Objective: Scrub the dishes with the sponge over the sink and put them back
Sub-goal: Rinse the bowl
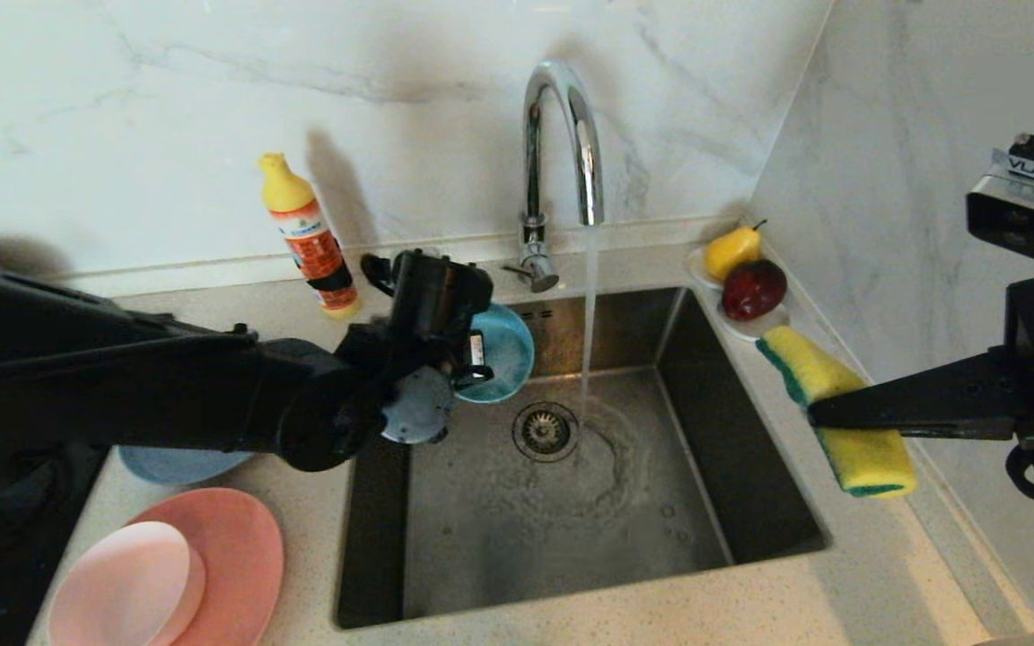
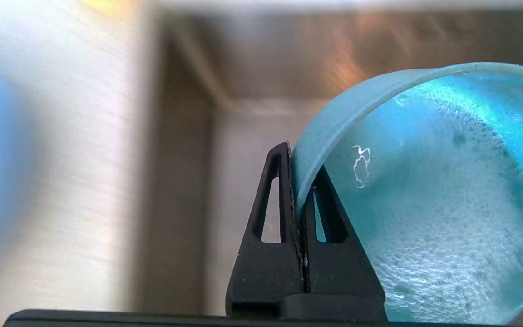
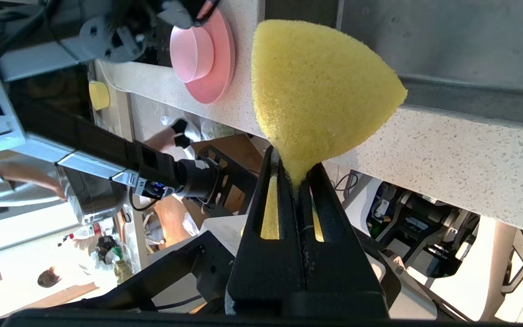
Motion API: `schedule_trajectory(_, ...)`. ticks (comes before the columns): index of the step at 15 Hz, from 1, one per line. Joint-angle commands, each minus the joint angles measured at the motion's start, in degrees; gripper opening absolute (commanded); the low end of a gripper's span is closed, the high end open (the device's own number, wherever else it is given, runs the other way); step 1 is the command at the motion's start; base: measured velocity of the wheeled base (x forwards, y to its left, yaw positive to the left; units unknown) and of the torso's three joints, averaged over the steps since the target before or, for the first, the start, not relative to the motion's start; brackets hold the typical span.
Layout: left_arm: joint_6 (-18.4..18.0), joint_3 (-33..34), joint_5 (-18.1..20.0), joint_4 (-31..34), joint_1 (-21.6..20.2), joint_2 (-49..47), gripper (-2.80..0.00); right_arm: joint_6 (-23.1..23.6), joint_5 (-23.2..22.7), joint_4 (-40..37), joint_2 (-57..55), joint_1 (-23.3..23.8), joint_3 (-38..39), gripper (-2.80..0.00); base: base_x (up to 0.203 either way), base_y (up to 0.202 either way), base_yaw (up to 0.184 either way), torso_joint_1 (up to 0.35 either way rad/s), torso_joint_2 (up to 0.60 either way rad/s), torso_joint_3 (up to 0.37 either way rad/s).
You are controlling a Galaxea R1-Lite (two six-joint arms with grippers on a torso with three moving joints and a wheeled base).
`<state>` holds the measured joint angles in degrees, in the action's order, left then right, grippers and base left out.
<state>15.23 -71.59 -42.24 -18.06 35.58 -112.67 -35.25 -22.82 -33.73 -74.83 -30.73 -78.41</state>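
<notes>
My left gripper (image 1: 474, 352) (image 2: 298, 163) is shut on the rim of the teal bowl (image 1: 506, 352) (image 2: 425, 181), one finger inside and one outside. It holds the bowl tilted over the back left of the sink (image 1: 571, 547), with soap foam inside. My right gripper (image 1: 818, 414) (image 3: 294, 170) hangs over the counter right of the sink, shut on the middle of the yellow sponge (image 1: 871, 453) (image 3: 320, 86). On the counter left of the sink lie a grey-blue plate (image 1: 180, 465) and a salmon-pink plate (image 1: 243, 547) (image 3: 220, 68) with a pale pink bowl (image 1: 127, 583) (image 3: 191, 52) on it.
Water runs from the chrome tap (image 1: 562, 135) onto the sink floor beside the drain strainer (image 1: 546, 431). A dish-soap bottle (image 1: 311, 238) stands behind the sink's left corner. A white saucer (image 1: 755, 325) with a pear and an apple sits at the back right.
</notes>
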Motion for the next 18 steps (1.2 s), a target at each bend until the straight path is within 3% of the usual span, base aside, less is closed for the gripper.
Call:
schedule_trajectory(1, -8.7, 7.1, -3.4, -14.6, -1.0, 5.3, -2.80, -0.3, -0.1, -0.2, -0.5, 0.0, 0.2, -2.80, 0.000, 0.000, 0.000, 0.000, 0.00, 0.000)
schedule_trajectory(4, -21.2, 14.3, -4.1, -38.4, -2.5, 7.3, -2.80, -0.3, -0.3, -0.2, -1.2, 0.0, 0.5, -2.80, 0.000, 0.000, 0.000, 0.000, 0.00, 0.000)
schedule_trajectory(7, -28.1, 17.7, -4.3, -57.2, -3.8, 7.8, -2.80, -0.3, -0.3, -0.1, -2.6, 0.0, 0.5, -2.80, 0.000, 0.000, 0.000, 0.000, 0.00, 0.000)
schedule_trajectory(14, -29.0, 17.5, -3.8, -65.8, -3.9, 12.0, -2.80, -0.3, -0.3, 1.9, -3.7, 0.0, 1.1, -2.80, 0.000, 0.000, 0.000, 0.000, 0.00, 0.000)
schedule_trajectory(18, -28.7, 17.1, -3.6, -66.3, -3.8, 13.3, -2.80, -0.3, -0.3, 2.0, -3.7, 0.0, 1.0, -2.80, 0.000, 0.000, 0.000, 0.000, 0.00, 0.000)
